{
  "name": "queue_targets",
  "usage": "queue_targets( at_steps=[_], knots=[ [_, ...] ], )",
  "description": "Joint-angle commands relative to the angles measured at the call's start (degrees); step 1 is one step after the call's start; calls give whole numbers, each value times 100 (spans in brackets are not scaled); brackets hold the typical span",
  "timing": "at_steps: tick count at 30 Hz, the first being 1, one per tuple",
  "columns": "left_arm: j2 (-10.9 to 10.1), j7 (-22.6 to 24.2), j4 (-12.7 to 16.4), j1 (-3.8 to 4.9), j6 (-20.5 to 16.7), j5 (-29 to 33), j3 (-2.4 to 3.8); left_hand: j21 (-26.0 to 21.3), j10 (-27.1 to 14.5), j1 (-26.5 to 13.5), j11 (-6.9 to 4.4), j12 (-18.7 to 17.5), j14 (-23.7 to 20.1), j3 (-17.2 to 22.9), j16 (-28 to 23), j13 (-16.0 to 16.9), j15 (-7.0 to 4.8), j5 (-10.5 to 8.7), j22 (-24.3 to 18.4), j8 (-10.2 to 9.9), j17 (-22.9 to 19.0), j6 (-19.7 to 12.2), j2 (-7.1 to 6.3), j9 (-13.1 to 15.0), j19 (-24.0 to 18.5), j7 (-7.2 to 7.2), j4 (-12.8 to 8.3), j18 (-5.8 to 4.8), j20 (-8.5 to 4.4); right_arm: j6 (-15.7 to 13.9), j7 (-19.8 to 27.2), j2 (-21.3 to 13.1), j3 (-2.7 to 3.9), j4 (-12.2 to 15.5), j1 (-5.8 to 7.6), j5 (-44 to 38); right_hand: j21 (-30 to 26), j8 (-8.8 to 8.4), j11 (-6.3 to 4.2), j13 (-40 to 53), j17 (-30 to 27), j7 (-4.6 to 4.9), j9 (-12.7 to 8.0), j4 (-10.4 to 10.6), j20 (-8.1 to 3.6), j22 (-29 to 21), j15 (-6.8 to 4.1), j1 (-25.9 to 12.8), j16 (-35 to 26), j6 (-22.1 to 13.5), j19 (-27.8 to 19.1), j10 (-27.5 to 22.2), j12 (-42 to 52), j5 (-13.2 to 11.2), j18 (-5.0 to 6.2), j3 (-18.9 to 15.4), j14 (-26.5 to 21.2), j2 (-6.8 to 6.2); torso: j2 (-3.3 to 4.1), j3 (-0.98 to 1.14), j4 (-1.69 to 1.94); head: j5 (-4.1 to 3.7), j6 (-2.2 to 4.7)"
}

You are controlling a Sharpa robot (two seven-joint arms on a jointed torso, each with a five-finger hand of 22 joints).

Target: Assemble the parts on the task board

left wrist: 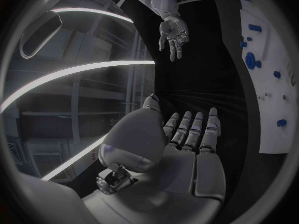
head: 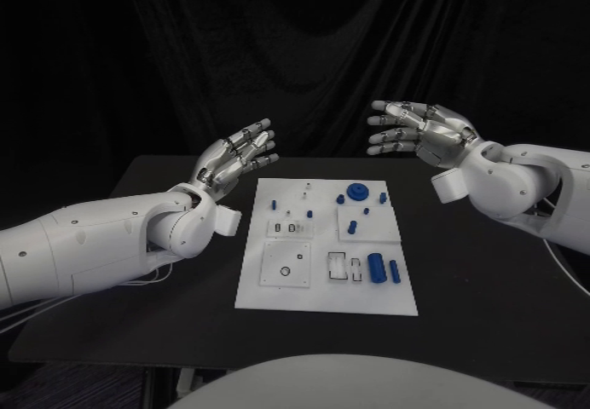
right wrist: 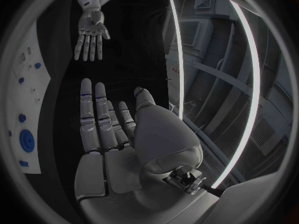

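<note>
The white task board [head: 322, 290] lies in the middle of the black table, with several small blue parts on it: a round blue disc [head: 356, 191] near its far edge, a blue cylinder [head: 376, 266] and a slimmer blue peg [head: 395, 272] near its front right. My left hand [head: 239, 155] hovers above the table to the left of the board's far corner, fingers spread and empty. My right hand [head: 420, 129] is raised beyond the board's far right corner, fingers apart, holding nothing. The left wrist view shows the left hand [left wrist: 187, 134] flat and empty, the board [left wrist: 268, 84] beside it and the right hand [left wrist: 172, 35] farther off. In the right wrist view the right hand [right wrist: 106, 124] is flat and empty.
The black table [head: 492, 290] extends around the board on all sides, with bare surface left and right of it. A dark curtain hangs behind the table. Inset white plates [head: 286, 262] with slots sit on the board's near half.
</note>
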Motion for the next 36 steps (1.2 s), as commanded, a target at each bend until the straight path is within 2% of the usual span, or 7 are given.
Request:
queue_targets(
  at_steps=[1, 7, 11, 15, 19, 23, 36],
  knots=[
    [-74, 1229, 36, -4, -83, -362, 6, 35, 70, 89, 10, 47, 32, -16, 5, 7, 42, 80, 3, 26, -8, 84, 7, 11, 75, 23, 0, -71, 0, 306, -673, 13, 5, -66, 142, -1633, 187, 83, -102, -78, 31, 94, 20, -136, -190, 36, -169, 178, 19, 549, 540, 491, 0, -82, 60, 17, 676, -35, 47, -15, 30, 32, -5],
    [-361, 1303, 216, 2, 29, -596, 6, 73, 171, 301, 19, 86, 241, 43, 95, 9, 104, 190, -14, 14, 7, 144, 12, 10, 184, -16, 1, -120, -6, -468, -542, 42, 5, -74, 389, -4200, 899, 227, -604, -120, 370, 38, 86, -172, -728, 329, -700, 456, 418, 1660, 2098, 2188, -192, -341, 68, -10, 2522, -104, 121, -46, 81, 40, -5],
    [-517, 1338, 323, 9, 25, -725, 6, 70, 198, 325, 13, 95, 257, 42, 94, 10, 103, 203, -21, 18, 6, 178, 0, 13, 187, -25, 1, -123, -7, -920, -914, 34, 5, 18, 550, -6083, 1034, -143, -697, -118, 619, -186, 12, -15, -868, 412, -811, 785, 616, 1759, 2512, 2695, -1012, -1613, 53, 126, 2873, -127, 222, -115, 241, -91, -5],
    [-574, 1379, 371, 13, -22, -835, 6, 0, 203, 362, 21, 77, 139, 44, 2, 6, 88, 247, -61, 18, -15, 207, -5, 14, 85, -12, 5, -149, -7, -1179, -1427, 15, 5, 118, 634, -7663, 1261, -423, -675, -112, 885, -662, -36, 14, -957, 568, -921, 1018, 989, 1612, 2761, 2698, -1524, -1724, 51, 349, 3042, -362, 364, -149, 312, -143, -5],
    [-576, 1402, 359, 15, -64, -888, 6, -222, 191, 407, 63, 29, -242, 46, -270, 2, -71, 316, -179, 7, -52, 210, 12, 9, -267, -8, 9, -158, -28, -1317, -1849, 18, 6, 175, 668, -8739, 1461, -559, -710, -98, 1105, -754, -51, 149, -1044, 729, -1019, 980, 1344, 1627, 2814, 2763, -1807, -1844, 52, 504, 3027, -526, 487, -171, 339, -167, -5],
    [-558, 1431, 295, 16, -78, -943, 6, -264, 202, 449, 103, 22, -309, 64, -321, 4, -97, 405, -208, -38, -54, -129, 36, -28, -338, -51, 7, -122, -24, -1391, -2136, 40, 6, 221, 683, -9234, 3323, -665, -703, -83, 2769, -706, -8, 343, -1073, 2990, -1019, 860, 3351, 1946, 3043, 2955, -2118, -1927, -221, 966, 3042, -833, 647, -209, 344, -212, -5],
    [-728, 1437, 464, 18, -198, -1147, 6, -309, 236, 497, 125, 32, -366, 67, -367, 7, -118, 504, -237, 14, -60, 110, 17, 8, -417, 84, 6, -88, -24, -1353, -2552, 146, 5, 186, 630, -9881, 3700, -827, -673, -98, 2812, -295, -69, 400, -1022, 3309, -989, 854, 3781, 2118, 2690, 2854, -2135, -1743, -182, 1571, 2766, -1211, 1015, -309, 538, -624, -5]
  ],
)
